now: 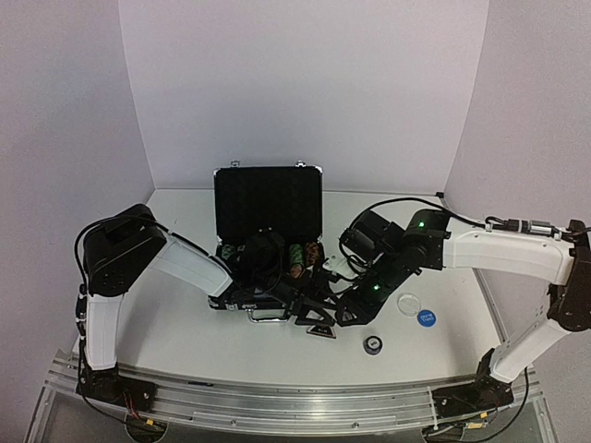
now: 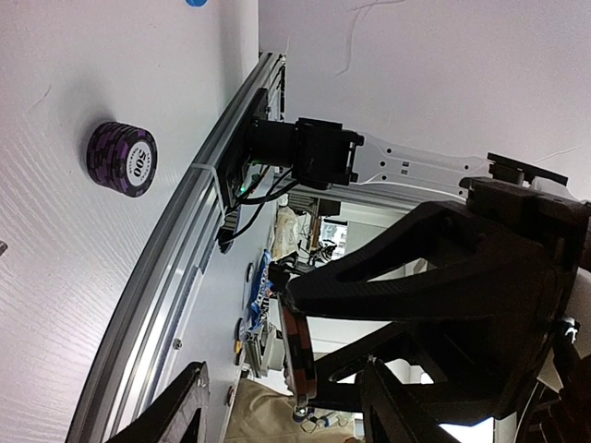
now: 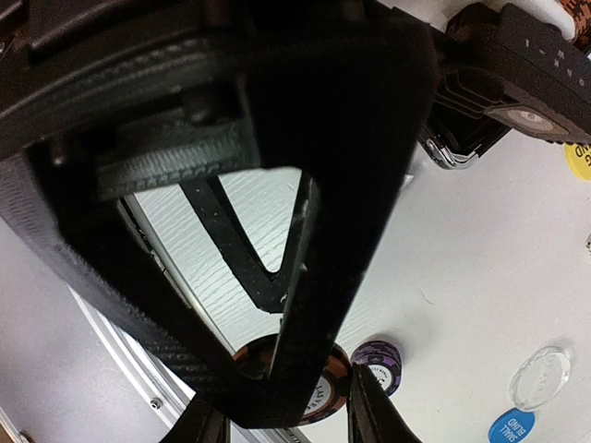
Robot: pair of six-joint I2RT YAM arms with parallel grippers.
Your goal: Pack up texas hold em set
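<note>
Just in front of the open black briefcase point(image 1: 268, 203), the right gripper point(image 3: 286, 420) is clamped on a brown chip stack point(image 3: 325, 392) that is orange at the rim. The left gripper point(image 2: 282, 411) faces it, its fingers point(image 2: 180, 411) spread to either side of that stack without visibly touching it. In front of the pair, a purple chip stack point(image 3: 379, 362) stands alone on the white table point(image 1: 277, 365), near the front rail point(image 2: 185, 249). Further right, a clear disc point(image 3: 540, 377) and a blue disc point(image 3: 511, 426) lie side by side. A yellow disc point(image 3: 580, 161) sits near the case's corner. More chips point(image 1: 300, 254) lie in the case's tray, and its lid stands upright.
</note>
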